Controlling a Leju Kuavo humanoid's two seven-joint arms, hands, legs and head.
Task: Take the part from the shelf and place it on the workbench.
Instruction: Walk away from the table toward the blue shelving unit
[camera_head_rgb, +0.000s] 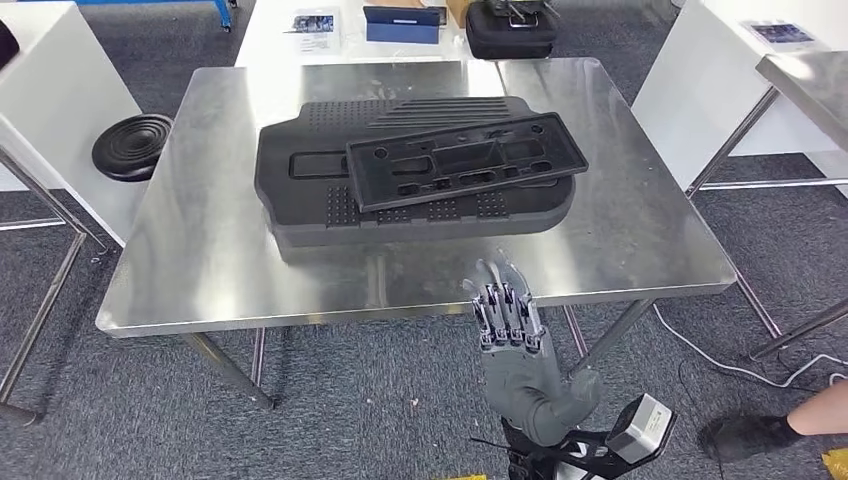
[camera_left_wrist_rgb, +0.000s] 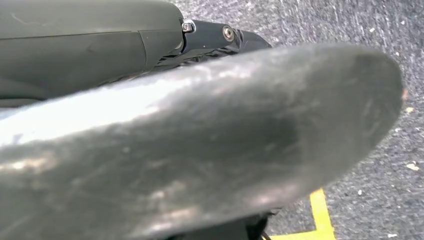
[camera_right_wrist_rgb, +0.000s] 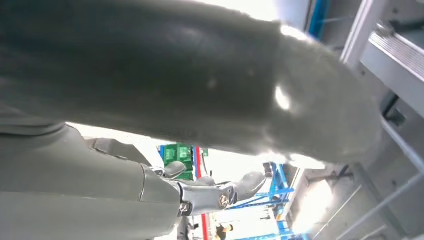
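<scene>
On the steel workbench (camera_head_rgb: 200, 250) lies a large black moulded part (camera_head_rgb: 310, 200), ribbed and dotted. A flatter black panel (camera_head_rgb: 465, 160) with cut-outs rests tilted across its top. My right hand (camera_head_rgb: 510, 320) hovers at the bench's near edge, just in front of the parts, with its fingers stretched forward and nothing in them. In the right wrist view the thumb of the right hand (camera_right_wrist_rgb: 200, 85) crosses the picture, with the fingers (camera_right_wrist_rgb: 220, 192) extended below it. My left hand (camera_left_wrist_rgb: 200, 150) hangs over grey carpet and holds nothing.
A round black disc (camera_head_rgb: 132, 147) is beside a white table at the left. At the back stand a black case (camera_head_rgb: 510, 30) and a blue folder (camera_head_rgb: 402, 24). A second steel table (camera_head_rgb: 810, 80) stands at the right. A person's shoe (camera_head_rgb: 745, 435) and a cable are on the floor nearby.
</scene>
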